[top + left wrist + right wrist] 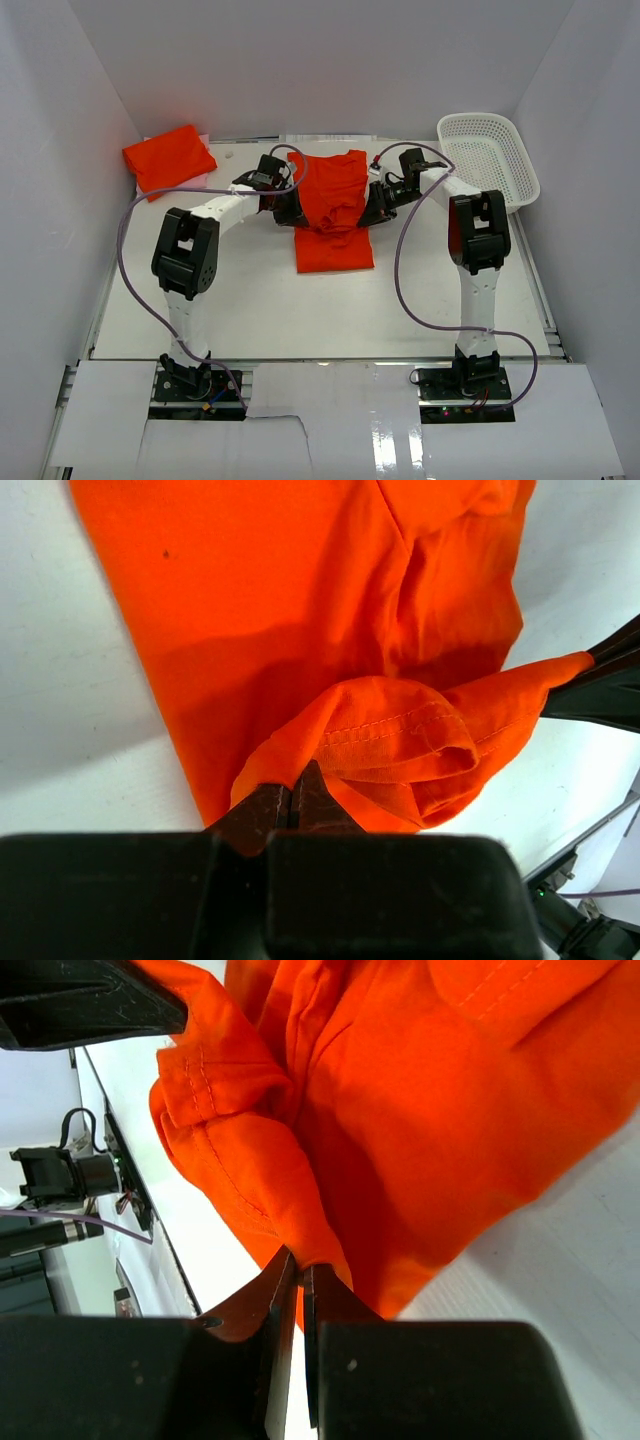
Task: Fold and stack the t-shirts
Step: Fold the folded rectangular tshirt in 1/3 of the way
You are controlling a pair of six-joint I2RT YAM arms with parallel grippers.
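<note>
An orange t-shirt lies in the middle of the white table, partly folded, its near part flat and its middle lifted. My left gripper is shut on the shirt's left edge. My right gripper is shut on its right edge. Both hold bunched hem cloth a little above the table. A second orange t-shirt, folded, lies at the far left corner.
A white plastic basket stands at the far right. White walls enclose the table on three sides. Purple cables loop from both arms.
</note>
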